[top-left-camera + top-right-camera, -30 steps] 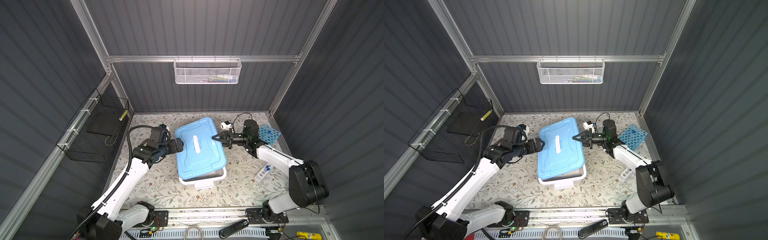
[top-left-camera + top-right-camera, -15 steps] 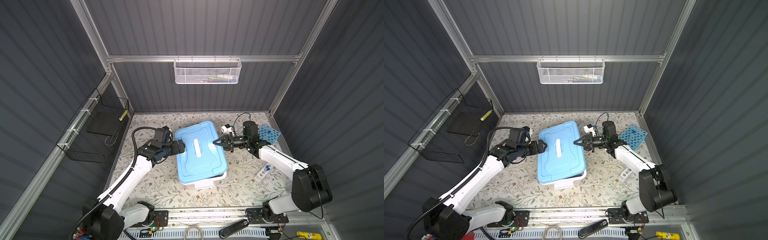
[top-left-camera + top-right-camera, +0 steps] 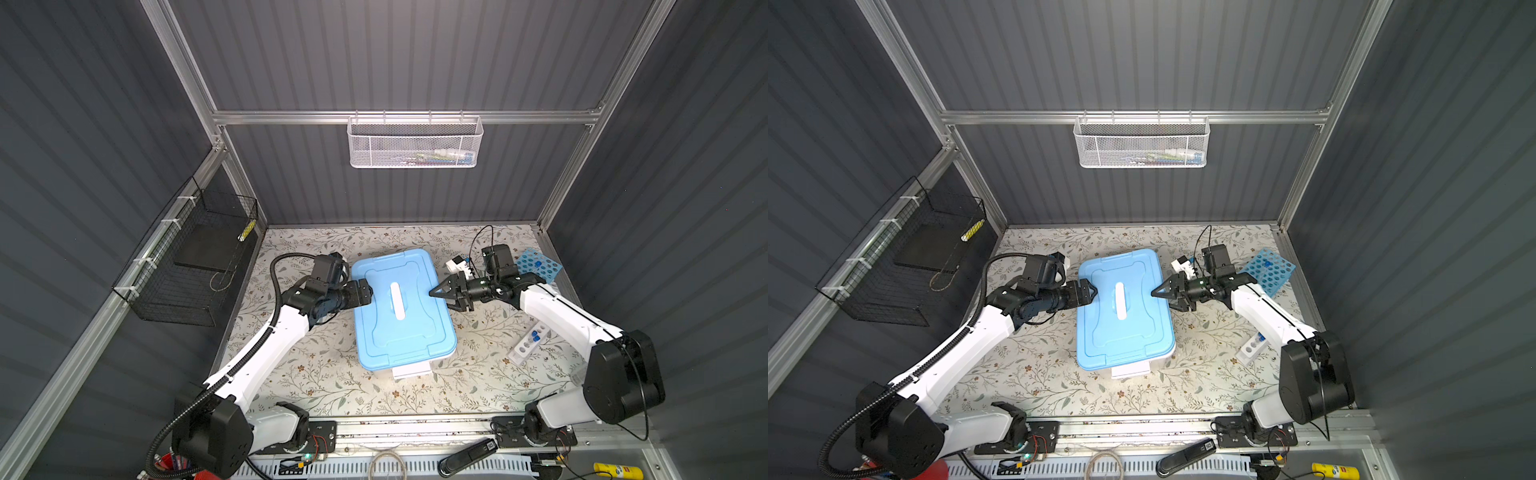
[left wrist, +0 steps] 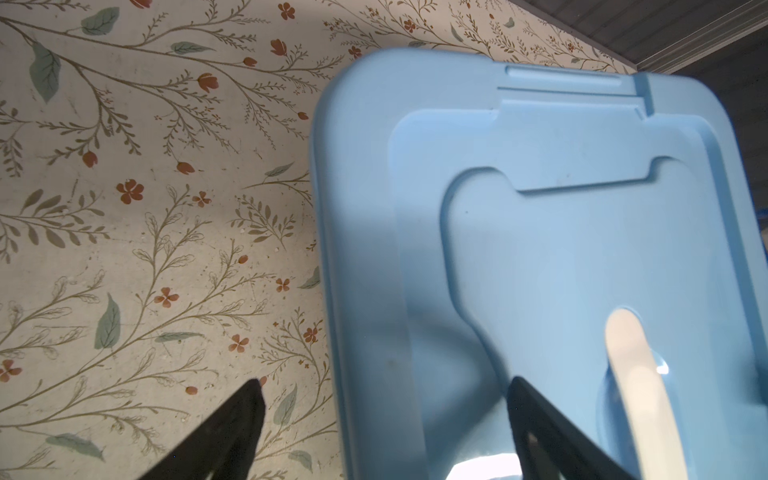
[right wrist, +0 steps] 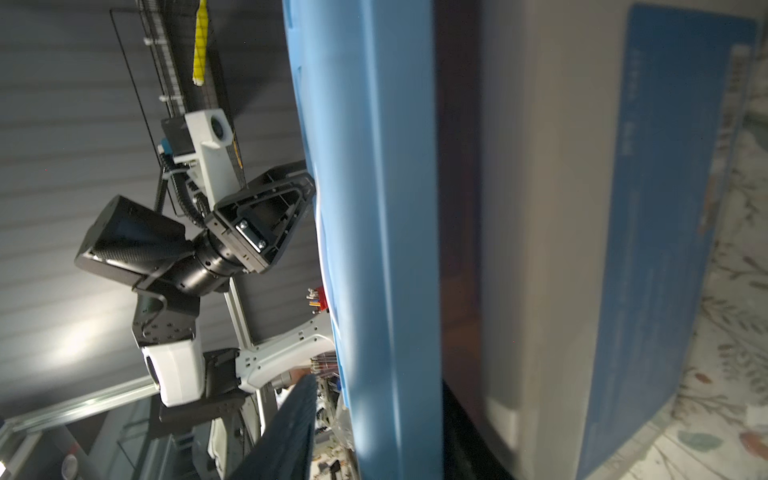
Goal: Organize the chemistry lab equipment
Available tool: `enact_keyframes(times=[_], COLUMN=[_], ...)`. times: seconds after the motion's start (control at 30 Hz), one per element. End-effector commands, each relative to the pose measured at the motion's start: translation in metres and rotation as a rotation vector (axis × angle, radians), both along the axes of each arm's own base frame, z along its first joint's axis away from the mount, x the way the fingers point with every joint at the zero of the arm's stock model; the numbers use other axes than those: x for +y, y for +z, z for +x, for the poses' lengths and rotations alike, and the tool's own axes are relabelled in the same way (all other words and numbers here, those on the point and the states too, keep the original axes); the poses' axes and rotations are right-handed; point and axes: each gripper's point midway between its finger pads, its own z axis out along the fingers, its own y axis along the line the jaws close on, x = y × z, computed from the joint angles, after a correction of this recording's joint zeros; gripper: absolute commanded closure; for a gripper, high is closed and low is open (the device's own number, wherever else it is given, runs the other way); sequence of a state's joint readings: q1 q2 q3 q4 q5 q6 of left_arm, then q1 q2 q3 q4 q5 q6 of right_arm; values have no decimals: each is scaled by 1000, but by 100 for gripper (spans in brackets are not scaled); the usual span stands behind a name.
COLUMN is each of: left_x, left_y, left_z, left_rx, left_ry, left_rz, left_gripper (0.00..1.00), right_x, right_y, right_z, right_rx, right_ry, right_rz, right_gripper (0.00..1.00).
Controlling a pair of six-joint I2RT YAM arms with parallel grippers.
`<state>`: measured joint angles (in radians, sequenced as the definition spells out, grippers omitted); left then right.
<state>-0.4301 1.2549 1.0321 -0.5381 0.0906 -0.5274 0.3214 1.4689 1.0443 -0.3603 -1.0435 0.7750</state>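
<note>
The blue lid (image 3: 401, 307) has swung squarer and come down over the tub, and the right hand (image 3: 444, 299) has spread to straddle the lid rim. The left hand (image 3: 367, 293) gapes wide across the opposite edge. The sky-blue rack (image 3: 538, 266) sits rear right. The right forearm partly hides the small white tube rack (image 3: 528, 343).

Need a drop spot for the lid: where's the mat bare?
Bare mat: front strip between tub and rail; back strip between tub and wall. Left of tub: bare, but under left arm. Right crowded: blue rack, white rack, right arm.
</note>
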Motion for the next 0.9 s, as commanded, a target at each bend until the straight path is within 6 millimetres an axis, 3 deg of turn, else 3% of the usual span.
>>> enact_keyframes(times=[0.0,0.33,0.53,0.87], left_x=[-1,-5,-10,-15], left_y=[2,1,0,-9], left_z=[0,5,9,13], left_rx=[8,13,27,56], left_ry=[-14,-21,-39,-60], left_rz=[-4,-9,-5,1], left_gripper=[8,9,10,11], right_x=[-8,-26,-37,-31], right_y=[-1,-7,-23,-36], right_z=[-4,-3,-4,-13], right_rx=[-19,-19,32,80], right_ry=[2,-36,-63,-28], right_rz=[-74,-230,-334,-324], right_gripper=[50,44,43,44])
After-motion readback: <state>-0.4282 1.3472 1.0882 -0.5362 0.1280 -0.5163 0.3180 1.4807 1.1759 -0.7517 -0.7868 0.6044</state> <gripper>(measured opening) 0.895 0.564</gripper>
